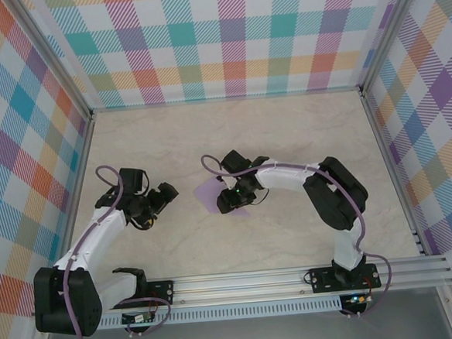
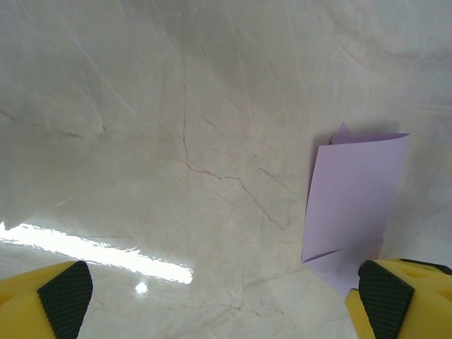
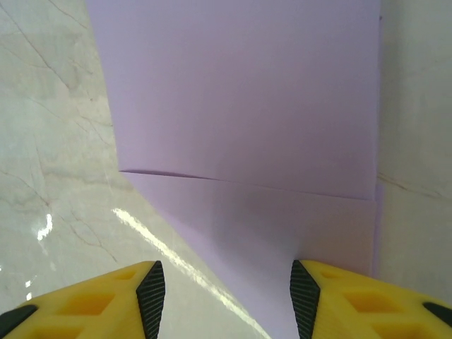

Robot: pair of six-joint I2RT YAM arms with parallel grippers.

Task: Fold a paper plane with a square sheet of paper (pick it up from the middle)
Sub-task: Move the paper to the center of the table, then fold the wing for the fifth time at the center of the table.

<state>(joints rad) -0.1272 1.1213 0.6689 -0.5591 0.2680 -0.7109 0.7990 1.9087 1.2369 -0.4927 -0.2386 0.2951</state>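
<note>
**Sheet part-folded, both grippers open**

Left gripper (image 1: pixel 160 197) is over the bare table (image 1: pixel 301 133), jaws spread wide, holding nothing. Just beside its right finger lies the lilac sheet of paper (image 1: pixel 206 194), flat near table centre, with one flap folded over (crease line clear in the right wrist view). Right gripper (image 1: pixel 227 202) is over the sheet, jaws parted to a medium gap, nothing clamped.

— Any writing, label or number to read here?
— None. The thin lilac-purple folded sheet of paper (image 3: pixel 240 106) is plain on the faces that show.
— And the pale marbled tabletop (image 2: pixel 141 141)?
— Veins and a glare streak. The pastel checked walls (image 1: pixel 232 37) carry coloured stripes, and the black arm housings (image 1: pixel 336 193) are too small to tell.
</note>
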